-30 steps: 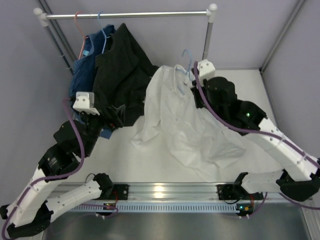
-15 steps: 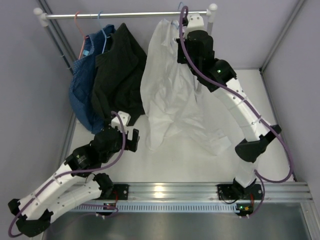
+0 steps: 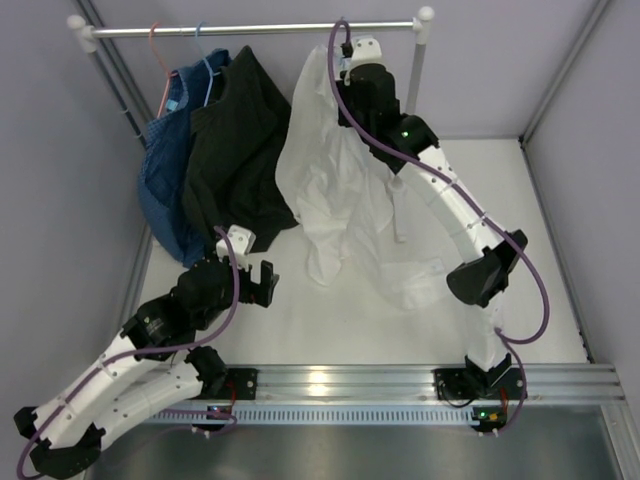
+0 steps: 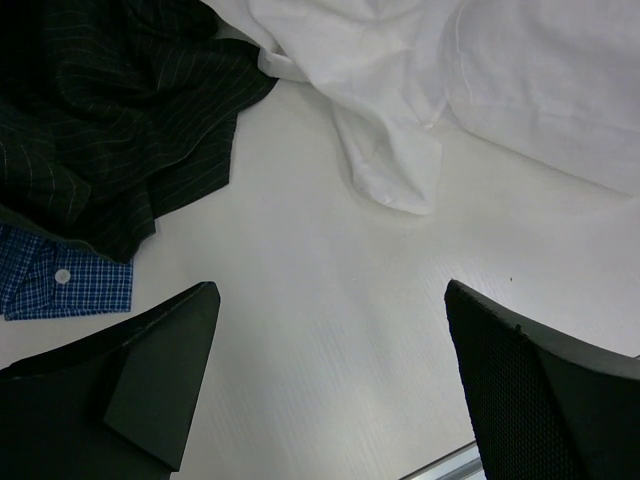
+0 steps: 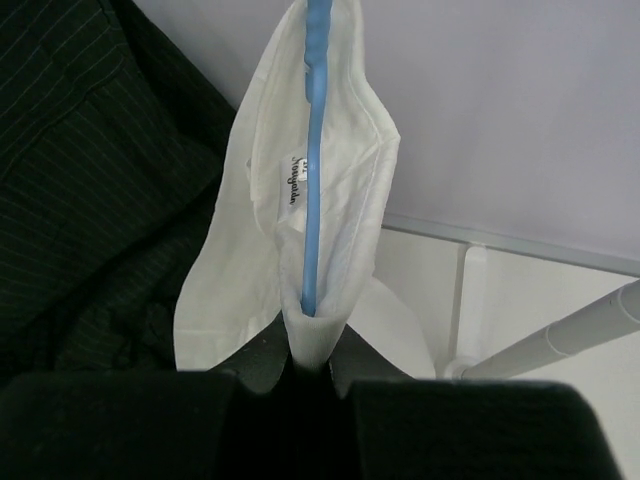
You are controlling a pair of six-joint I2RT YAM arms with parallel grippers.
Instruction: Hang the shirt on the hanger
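**Shirt (image 3: 340,200) raised collar-first to the rail (image 3: 250,30), long axis dropping to the table (image 3: 330,330)**

Pinched at the collar by the right gripper (image 5: 308,355), jaws pressed together on the white fold and on the hanger (image 5: 312,150) wire wrapped inside it. From the right wrist: light-blue wire running straight up and away from the jaws, through the neck opening, label just beside it. Cannot tell whether the hook sits over the rail.

From above: collar end at the top, right under the rail and near its right post. Long axis running from there down and toward the near right, wrinkled body hanging, lower part and a sleeve lying on the table.

Just to the left, touching the shirt's edge: black garment (image 3: 240,150), then blue denim garment (image 3: 165,190), both hung from the rail, with a pink hanger (image 3: 155,45) at the far left.

Well above the table, well apart from the rail: left gripper (image 4: 330,370), fingers spread wide, holding nothing, a sleeve end of the shirt beyond its tips and a blue checked cuff (image 4: 60,285) to its left.
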